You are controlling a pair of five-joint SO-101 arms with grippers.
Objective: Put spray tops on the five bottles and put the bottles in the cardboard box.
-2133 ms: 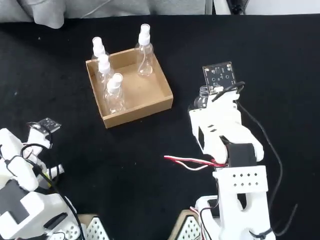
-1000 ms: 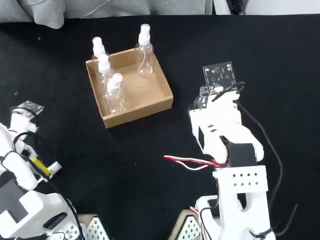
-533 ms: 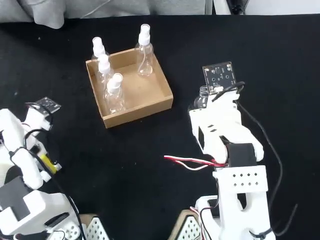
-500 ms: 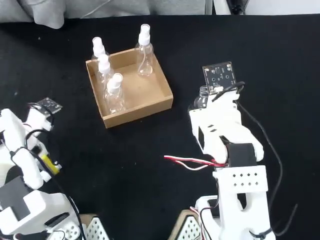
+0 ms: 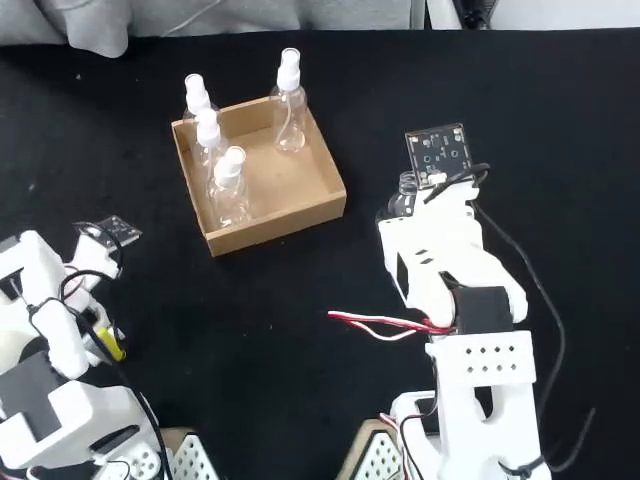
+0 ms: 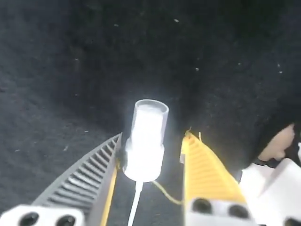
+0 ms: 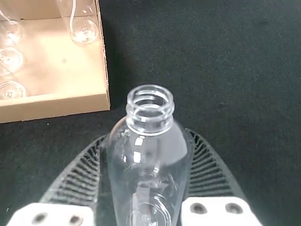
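Four capped bottles stand in the cardboard box (image 5: 325, 195); one of them (image 5: 230, 185) is near its front wall. An open-necked clear bottle (image 7: 149, 141) is upright between the fingers of my right gripper (image 7: 146, 137), which is shut on it. In the high view this bottle (image 5: 405, 188) stands right of the box, mostly hidden under the right arm. My left gripper (image 6: 153, 140) is part open around a white spray top (image 6: 145, 141), its thin tube trailing back between the fingers. In the high view the left gripper (image 5: 108, 345) is low at the table's left front.
The black cloth table (image 5: 560, 120) is bare to the right and behind the arms. The box's corner (image 7: 101, 101) lies just beyond the held bottle in the right wrist view. Red and white wires (image 5: 375, 325) hang off the right arm.
The left arm has swung about at the left front, ending a little further right, with the spray top still between its parted fingers. The right arm and bottle have not moved.
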